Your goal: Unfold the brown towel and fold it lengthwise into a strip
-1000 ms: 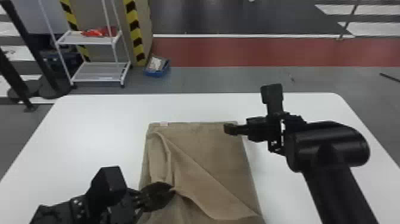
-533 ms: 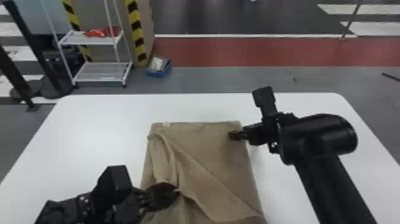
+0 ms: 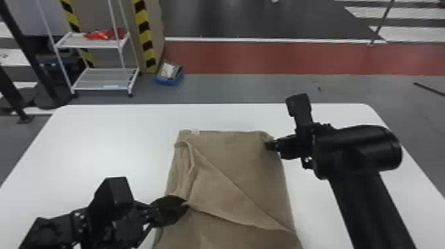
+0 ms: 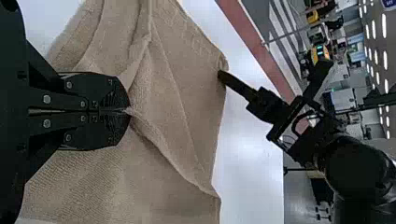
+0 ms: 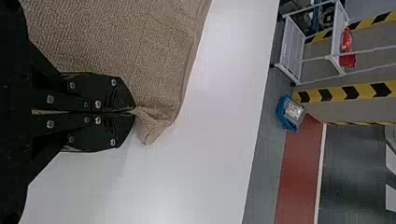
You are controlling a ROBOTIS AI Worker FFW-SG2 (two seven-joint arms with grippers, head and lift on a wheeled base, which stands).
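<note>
Left claw (image 3: 185, 204): pinching brown towel (image 3: 245, 159) by a fold
Right claw (image 3: 269, 145): pinching its far right corner
Towel: between both claws

This looks like a workshop (roomy, too): hazard stripes (image 3: 144, 36), wheeled rack (image 3: 106, 79), red floor band (image 3: 281, 58).

Bright, diffuse indoor light spreads over the white table (image 3: 99, 149) in the head view, with a pale sheen on its left side; the black right claw (image 3: 270, 145) is dark, with little surface detail. In the left wrist view, rows of ceiling lamps (image 4: 384, 25) glow white, glare brightens the table, and darker shading lines the folds of the brown towel (image 4: 177, 84). In the right wrist view, a soft grey shadow falls on the table near the claw.
</note>
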